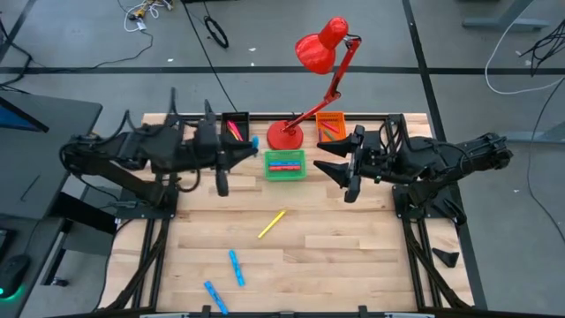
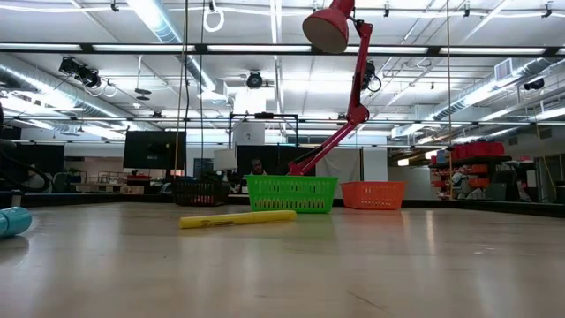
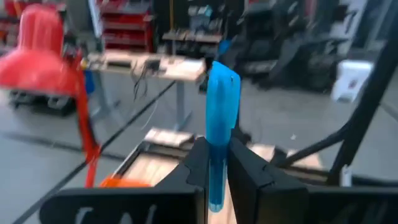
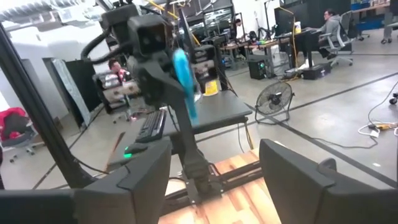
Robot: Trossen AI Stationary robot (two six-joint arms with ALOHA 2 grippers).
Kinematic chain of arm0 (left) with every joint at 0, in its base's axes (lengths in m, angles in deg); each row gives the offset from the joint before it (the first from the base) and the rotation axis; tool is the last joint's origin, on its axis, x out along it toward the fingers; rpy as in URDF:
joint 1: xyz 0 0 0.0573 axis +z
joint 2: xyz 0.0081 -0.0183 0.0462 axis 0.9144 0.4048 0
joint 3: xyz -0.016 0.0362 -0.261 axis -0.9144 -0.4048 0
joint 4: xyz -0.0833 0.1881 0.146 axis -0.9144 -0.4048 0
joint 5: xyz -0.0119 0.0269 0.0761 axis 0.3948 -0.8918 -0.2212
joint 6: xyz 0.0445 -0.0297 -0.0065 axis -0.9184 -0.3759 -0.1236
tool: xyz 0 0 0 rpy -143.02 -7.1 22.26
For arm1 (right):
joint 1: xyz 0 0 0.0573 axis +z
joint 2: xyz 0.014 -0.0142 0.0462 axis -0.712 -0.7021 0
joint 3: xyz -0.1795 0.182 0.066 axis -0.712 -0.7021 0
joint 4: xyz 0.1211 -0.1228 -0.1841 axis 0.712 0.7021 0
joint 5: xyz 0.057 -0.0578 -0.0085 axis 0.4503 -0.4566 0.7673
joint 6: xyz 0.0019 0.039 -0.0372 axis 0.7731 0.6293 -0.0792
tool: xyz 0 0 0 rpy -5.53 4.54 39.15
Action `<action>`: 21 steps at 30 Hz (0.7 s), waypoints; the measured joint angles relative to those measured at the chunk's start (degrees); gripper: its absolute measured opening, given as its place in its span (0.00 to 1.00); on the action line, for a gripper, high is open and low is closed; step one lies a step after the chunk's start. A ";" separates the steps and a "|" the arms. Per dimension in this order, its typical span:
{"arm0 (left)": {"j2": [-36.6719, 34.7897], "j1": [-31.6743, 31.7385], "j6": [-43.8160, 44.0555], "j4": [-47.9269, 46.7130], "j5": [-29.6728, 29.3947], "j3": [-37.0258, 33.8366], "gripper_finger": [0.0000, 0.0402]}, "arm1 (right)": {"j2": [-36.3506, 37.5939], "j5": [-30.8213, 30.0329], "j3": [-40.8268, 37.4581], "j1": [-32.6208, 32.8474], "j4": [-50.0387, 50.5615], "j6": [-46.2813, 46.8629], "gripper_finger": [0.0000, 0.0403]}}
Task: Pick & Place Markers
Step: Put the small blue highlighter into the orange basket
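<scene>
My left gripper [image 1: 252,148] hangs level above the table's far left, beside the black bin [image 1: 235,126], shut on a blue marker [image 3: 220,118]. My right gripper [image 4: 214,180] hangs open and holds nothing, facing the left one from the right of the green bin [image 1: 285,164]. Coloured markers lie in that bin. A yellow marker [image 1: 272,223] lies flat mid-table. Two blue markers [image 1: 237,267] [image 1: 215,297] lie near the front edge. Neither gripper shows in the low view. My left gripper pinches the blue marker's lower part [image 3: 215,163] between its two fingers [image 3: 198,167]. The fingers reach level from the table's left and lie across the marker. The marker stands roughly upright, a little tilted, most of its length above the fingers, lifted clear of the table.
A red desk lamp [image 1: 320,53] stands on its base [image 1: 285,135] behind the green bin, its arm leaning over the far edge. An orange bin [image 1: 330,125] sits at the far right. A pink marker lies in the black bin. The table's middle and near right are bare wood.
</scene>
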 joint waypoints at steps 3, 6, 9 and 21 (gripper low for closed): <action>-0.21 -0.02 -0.85 4.16 1.77 0.00 0.09 | -0.07 0.09 0.00 -0.01 -0.42 0.68 0.61; -0.16 0.26 -1.18 7.57 3.81 0.00 0.09 | -0.07 1.73 0.00 -0.22 -0.98 0.78 0.61; 0.68 1.28 -1.23 9.45 4.79 0.08 0.09 | -0.07 2.93 0.00 -0.70 -1.68 1.07 0.61; 8.89 3.93 -0.18 12.11 9.68 4.08 0.09 | -0.69 4.60 1.50 -1.54 -0.96 2.08 0.61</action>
